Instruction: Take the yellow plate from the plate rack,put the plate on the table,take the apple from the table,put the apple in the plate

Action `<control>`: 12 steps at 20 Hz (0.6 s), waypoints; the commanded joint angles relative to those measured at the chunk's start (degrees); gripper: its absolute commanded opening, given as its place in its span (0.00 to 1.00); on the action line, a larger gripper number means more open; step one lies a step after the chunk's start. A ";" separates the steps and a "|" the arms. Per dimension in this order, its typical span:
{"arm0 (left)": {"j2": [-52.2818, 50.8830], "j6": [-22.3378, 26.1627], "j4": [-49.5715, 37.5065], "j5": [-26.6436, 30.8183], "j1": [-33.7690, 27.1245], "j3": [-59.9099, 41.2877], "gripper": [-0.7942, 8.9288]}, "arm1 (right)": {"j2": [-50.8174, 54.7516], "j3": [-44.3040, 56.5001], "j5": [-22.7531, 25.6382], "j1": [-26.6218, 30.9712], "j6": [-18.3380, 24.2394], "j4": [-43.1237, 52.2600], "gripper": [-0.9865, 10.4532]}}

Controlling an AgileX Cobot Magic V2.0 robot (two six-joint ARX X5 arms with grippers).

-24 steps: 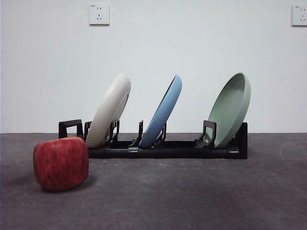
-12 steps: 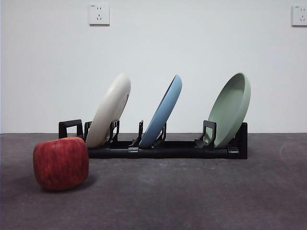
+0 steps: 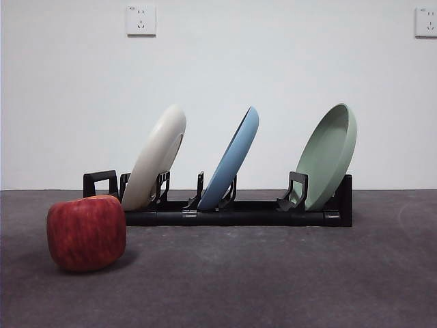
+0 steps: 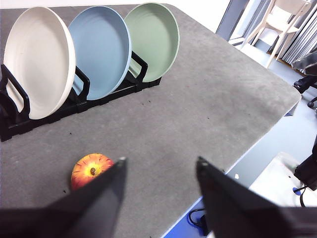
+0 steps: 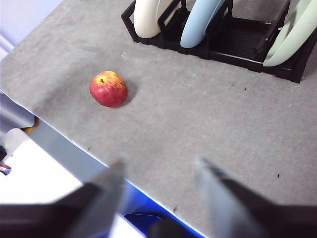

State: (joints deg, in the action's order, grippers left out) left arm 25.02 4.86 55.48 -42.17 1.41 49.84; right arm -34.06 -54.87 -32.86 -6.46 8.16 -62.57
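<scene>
Still racked, the yellow plate [image 3: 158,156]; both grippers' jaws spread, holding nothing

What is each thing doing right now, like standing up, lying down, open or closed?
yellow plate: on edge, leaning in the plate rack's end slot.
blue plate: leaning in the middle slot.
green plate: leaning in the far end slot.
plate rack: flat on the table, holding three plates.
apple: resting on the table, apart from the rack.
left tool: open, empty.
right tool: open, empty.
</scene>
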 commanded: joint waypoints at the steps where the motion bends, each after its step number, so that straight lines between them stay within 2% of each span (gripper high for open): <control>1: 0.46 -0.39 -0.20 -0.02 0.13 0.15 0.67 | -0.07 -0.11 -0.09 -0.15 0.02 0.37 0.63; 6: 3.19 -0.39 -2.58 -0.02 0.13 0.15 0.67 | -0.07 -0.11 -0.13 -0.15 -0.63 0.39 0.63; 12: 14.73 -1.40 -14.56 0.11 1.97 3.17 0.67 | -0.09 -0.11 -0.13 -0.15 -0.81 0.44 0.63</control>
State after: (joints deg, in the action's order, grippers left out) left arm 39.46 3.95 41.19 -42.13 3.27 53.15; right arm -34.09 -54.87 -32.91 -6.46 7.75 -62.57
